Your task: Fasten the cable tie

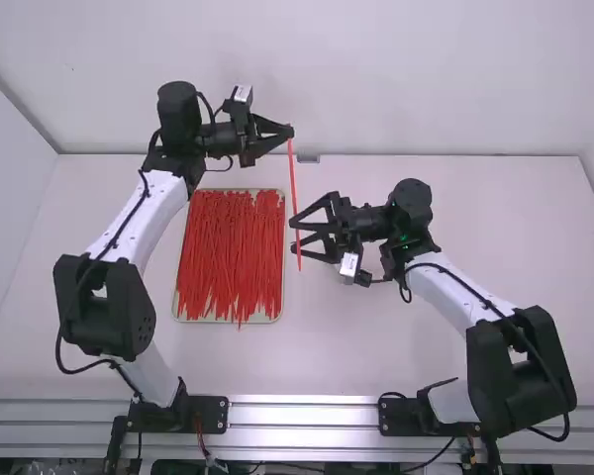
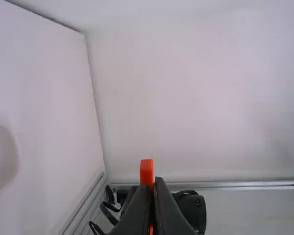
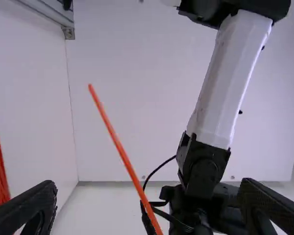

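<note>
Nearest me, the right gripper (image 1: pixel 297 240) is hovering with its fingers spread wide around the free end of one red cable tie (image 1: pixel 294 198). Farther off, the left gripper (image 1: pixel 290 129) is pinching the tie's other end, holding it nearly level in the air beside the tray (image 1: pixel 193 318) of spare ties (image 1: pixel 233 252). I'm seeing no loop formed, so the fastening looks entirely undone.

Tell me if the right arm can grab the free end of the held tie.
Probably yes: the right gripper is open, and the tie seems to stretch out with its free end between the jaws, nothing blocking.
</note>
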You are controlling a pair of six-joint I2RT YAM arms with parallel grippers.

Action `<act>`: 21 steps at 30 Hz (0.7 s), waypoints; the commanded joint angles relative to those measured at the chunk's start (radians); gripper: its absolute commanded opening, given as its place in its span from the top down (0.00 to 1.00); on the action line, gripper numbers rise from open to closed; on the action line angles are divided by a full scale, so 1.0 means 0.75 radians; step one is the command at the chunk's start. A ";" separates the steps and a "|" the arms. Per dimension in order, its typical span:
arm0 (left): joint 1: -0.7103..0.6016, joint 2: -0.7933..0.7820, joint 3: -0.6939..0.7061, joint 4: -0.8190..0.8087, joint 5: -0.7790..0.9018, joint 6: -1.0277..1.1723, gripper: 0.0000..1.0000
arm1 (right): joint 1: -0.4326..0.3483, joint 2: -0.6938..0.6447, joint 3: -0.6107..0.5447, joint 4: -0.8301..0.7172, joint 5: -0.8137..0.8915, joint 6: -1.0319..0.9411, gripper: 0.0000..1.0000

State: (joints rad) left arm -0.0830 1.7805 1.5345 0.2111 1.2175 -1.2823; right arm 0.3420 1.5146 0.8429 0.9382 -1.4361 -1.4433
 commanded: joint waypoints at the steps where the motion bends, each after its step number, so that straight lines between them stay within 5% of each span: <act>1: 0.006 0.003 -0.022 0.014 -0.004 0.028 0.98 | -0.001 0.003 -0.007 -0.001 -0.019 0.014 0.03; 2: 0.006 0.003 -0.026 0.014 -0.004 0.029 0.98 | -0.001 0.003 -0.007 -0.001 -0.020 0.034 0.07; 4: 0.006 0.003 -0.039 0.014 -0.006 0.030 0.98 | 0.002 0.003 -0.007 0.001 -0.020 0.082 0.32; 7: 0.006 0.003 -0.053 0.045 -0.014 0.029 0.98 | 0.017 0.003 -0.007 -0.001 -0.020 0.104 0.50; 12: 0.006 0.003 -0.058 0.042 -0.018 0.040 0.98 | 0.015 0.003 -0.007 -0.004 -0.020 0.134 0.62; 14: 0.006 0.003 -0.058 0.039 -0.018 0.060 0.98 | 0.015 0.003 -0.008 -0.004 -0.020 0.186 0.75; 21: 0.006 0.003 -0.063 0.070 -0.040 0.058 0.98 | 0.015 0.003 -0.035 0.003 -0.021 0.185 0.77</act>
State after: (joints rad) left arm -0.0822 1.7802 1.4982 0.2577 1.1915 -1.2568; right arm 0.3508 1.5146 0.8257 0.9382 -1.4380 -1.3239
